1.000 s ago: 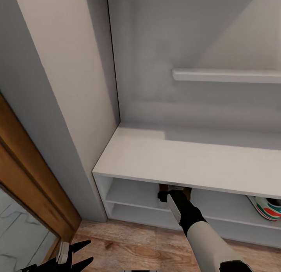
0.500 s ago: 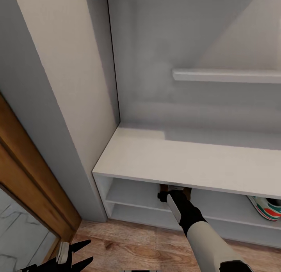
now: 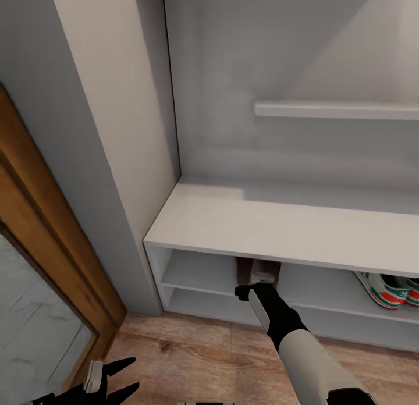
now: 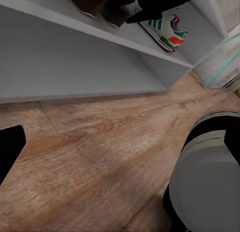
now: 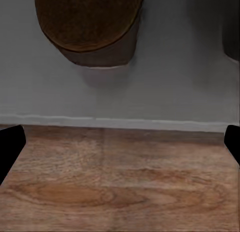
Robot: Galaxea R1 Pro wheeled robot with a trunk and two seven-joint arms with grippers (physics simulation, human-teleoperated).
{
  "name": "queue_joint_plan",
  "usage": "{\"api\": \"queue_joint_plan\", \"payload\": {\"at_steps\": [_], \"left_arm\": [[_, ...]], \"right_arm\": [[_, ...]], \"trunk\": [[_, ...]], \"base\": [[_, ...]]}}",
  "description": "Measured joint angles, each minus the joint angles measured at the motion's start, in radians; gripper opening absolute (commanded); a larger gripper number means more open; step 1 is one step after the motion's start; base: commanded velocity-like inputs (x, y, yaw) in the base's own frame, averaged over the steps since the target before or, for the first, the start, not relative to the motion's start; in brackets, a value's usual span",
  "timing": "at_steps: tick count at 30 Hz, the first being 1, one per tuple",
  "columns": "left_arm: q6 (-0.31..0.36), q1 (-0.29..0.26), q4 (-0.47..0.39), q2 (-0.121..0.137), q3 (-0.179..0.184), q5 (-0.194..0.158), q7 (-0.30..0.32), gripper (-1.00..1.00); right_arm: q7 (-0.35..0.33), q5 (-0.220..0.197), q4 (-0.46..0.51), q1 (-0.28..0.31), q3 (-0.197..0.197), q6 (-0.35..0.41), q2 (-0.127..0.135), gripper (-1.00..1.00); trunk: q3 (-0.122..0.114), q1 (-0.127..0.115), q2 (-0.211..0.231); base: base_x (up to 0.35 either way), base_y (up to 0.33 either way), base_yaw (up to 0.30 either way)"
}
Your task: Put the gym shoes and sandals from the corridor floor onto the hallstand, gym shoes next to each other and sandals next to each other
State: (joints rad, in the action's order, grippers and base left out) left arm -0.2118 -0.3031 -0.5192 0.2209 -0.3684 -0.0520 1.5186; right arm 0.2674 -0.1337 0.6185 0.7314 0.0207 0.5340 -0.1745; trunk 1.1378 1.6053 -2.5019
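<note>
Black fingers spread wide — that's the right hand (image 3: 259,284), sitting at the front edge of the shoe rack's (image 3: 279,230) upper open tier with nothing between its tips. From the right wrist camera the two fingertips (image 5: 11,144) sit far apart at the edges of the frame, and just ahead of them a brown sandal (image 5: 87,24) lies flat on the grey shelf board, clear of the hand. In the head view that sandal (image 3: 245,269) shows as a brown sliver under the rack's top board, right behind the wrist. Well along the same tier to the right, the two gym shoes (image 3: 389,288) sit side by side, teal stripes and orange-red patches showing; the left wrist camera catches one of them (image 4: 164,33) on the shelf too, with dark sandal shapes (image 4: 100,4) further along. Down at the bottom left the left hand (image 3: 113,377) hangs over the wooden floor (image 3: 186,358) — fingers apart, holding nothing. Beside it stands a wooden door frame (image 3: 52,242) — and a pale wall (image 3: 110,102) meets the rack's left end.
</note>
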Motion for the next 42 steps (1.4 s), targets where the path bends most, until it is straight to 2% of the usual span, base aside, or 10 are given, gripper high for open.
{"api": "queue_joint_plan", "payload": {"at_steps": [33,42], "left_arm": [[0.0,0.0,0.0,0.0,0.0,-0.001,-0.002,1.0],[0.0,0.0,0.0,0.0,0.001,0.0,-0.003,1.0]], "right_arm": [[-0.002,0.0,0.0,0.0,0.003,-0.001,0.0,1.0],[-0.002,0.001,-0.005,0.0,0.004,-0.038,0.0,1.0]], "trunk": [[0.0,0.0,0.0],[0.0,0.0,0.0]], "base": [[-0.335,0.0,0.0],[-0.299,0.0,0.0]]}}
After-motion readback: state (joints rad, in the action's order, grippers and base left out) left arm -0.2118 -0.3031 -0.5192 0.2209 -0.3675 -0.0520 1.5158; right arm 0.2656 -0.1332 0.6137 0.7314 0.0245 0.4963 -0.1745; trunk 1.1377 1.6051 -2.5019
